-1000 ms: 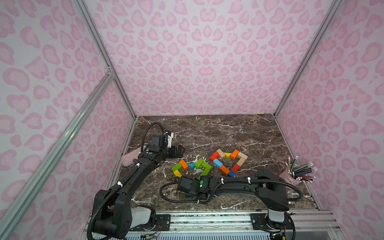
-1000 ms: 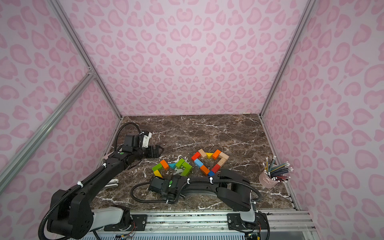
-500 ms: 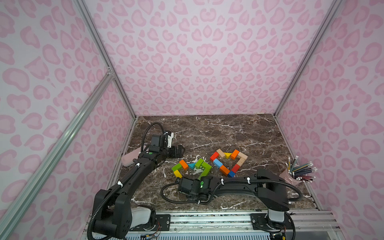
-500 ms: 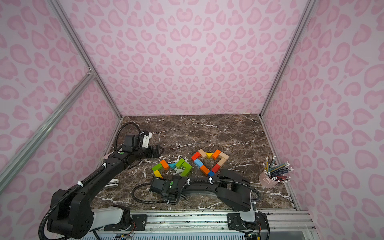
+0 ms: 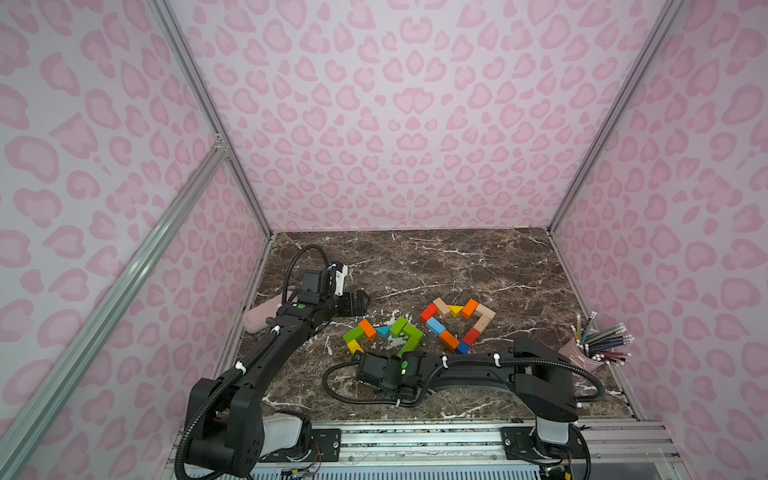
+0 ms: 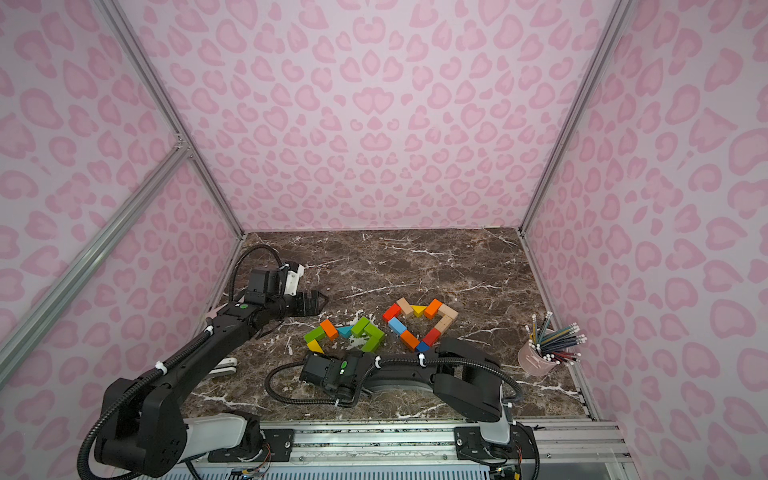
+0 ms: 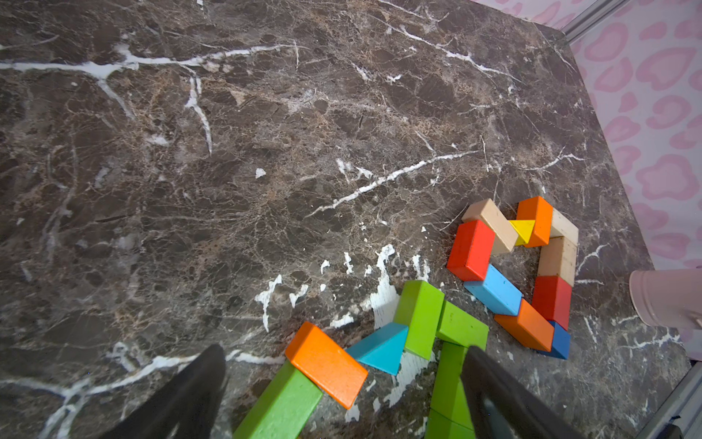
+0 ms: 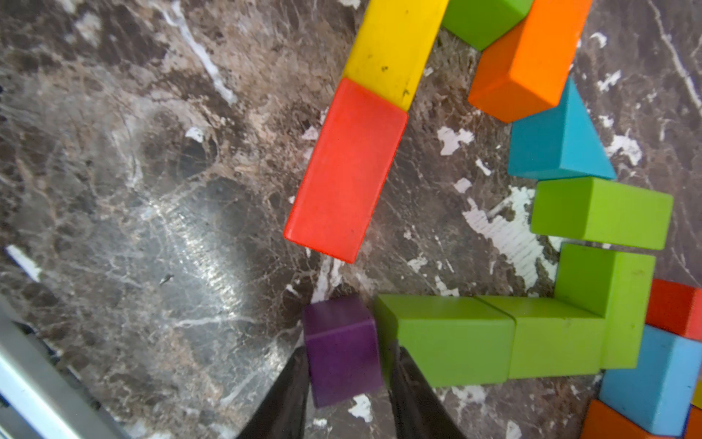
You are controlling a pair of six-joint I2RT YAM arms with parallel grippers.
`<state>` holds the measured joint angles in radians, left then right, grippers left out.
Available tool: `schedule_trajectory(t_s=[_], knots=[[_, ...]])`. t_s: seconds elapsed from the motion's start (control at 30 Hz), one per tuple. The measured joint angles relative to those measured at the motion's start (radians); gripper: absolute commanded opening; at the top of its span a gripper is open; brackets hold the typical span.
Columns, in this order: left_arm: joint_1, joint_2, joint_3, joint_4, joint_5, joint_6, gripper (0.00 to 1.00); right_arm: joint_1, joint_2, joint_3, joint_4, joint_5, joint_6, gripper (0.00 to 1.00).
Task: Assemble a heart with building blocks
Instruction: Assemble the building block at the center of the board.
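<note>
The building blocks (image 5: pixel 399 326) lie on the brown marble table (image 5: pixel 457 266), in the lower middle of both top views, in two groups. They are small painted wooden pieces with sharp edges and matte faces.

To the right is a closed heart outline (image 5: pixel 482 322). It is made of red, plain wood, orange and light blue bricks, a yellow wedge in the notch at its top and a dark blue piece at its point.

To its left is a second, unclosed outline. In the right wrist view a yellow brick (image 8: pixel 395 49) and a red brick (image 8: pixel 343 171) run end to end down one side. An orange brick (image 8: pixel 528 61), a teal wedge (image 8: pixel 551 148) and several lime green bricks (image 8: pixel 600 213) form the top and the other side.

A purple cube (image 8: pixel 338 365) sits at the bottom centre of that view. It is just beside the end of the lowest green brick (image 8: pixel 448 338), and a strip of bare marble separates it from the red brick's corner. The right gripper (image 8: pixel 347 349) is closing on this cube, one dark finger (image 8: pixel 288 395) on each side of it.

The left gripper (image 7: pixel 343 350) is spread wide and holds nothing. In the top views it sits just up and left of the unclosed outline (image 6: pixel 309 303).
</note>
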<state>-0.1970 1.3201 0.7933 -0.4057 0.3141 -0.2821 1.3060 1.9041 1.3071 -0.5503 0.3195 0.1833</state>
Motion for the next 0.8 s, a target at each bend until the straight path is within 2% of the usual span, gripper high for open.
schedule_trajectory(t_s=[0.8], knots=[[0.0,0.0,0.0,0.0,0.0,-0.007,1.0,-0.026,0.002,0.016,0.01,0.003,0.027,0.33]])
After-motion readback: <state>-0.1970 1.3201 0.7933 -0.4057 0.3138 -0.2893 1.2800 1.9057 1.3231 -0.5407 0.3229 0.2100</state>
